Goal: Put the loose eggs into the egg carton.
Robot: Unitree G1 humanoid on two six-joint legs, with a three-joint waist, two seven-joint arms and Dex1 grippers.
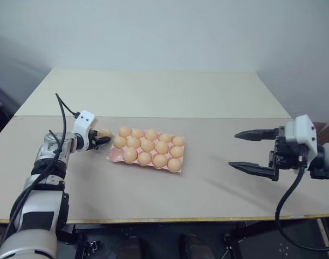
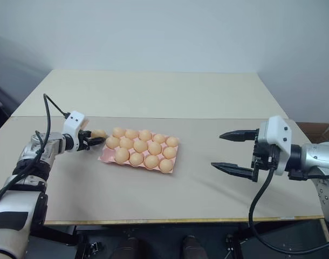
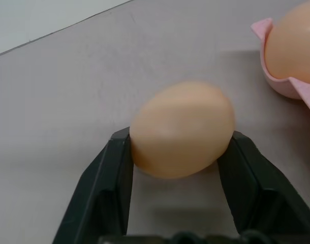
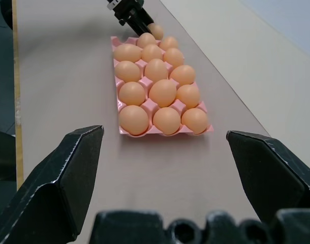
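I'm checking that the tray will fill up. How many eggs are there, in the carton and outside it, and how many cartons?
14 eggs seated in the carton
1 loose egg between the fingers of the left gripper, on the table beside the carton
1 carton, with one cup empty
Total: 15 eggs and 1 carton, 16 things

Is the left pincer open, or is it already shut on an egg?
Neither yet: it is still closing on an egg. The left pincer has one black finger on each side of the loose egg, beside the egg carton.
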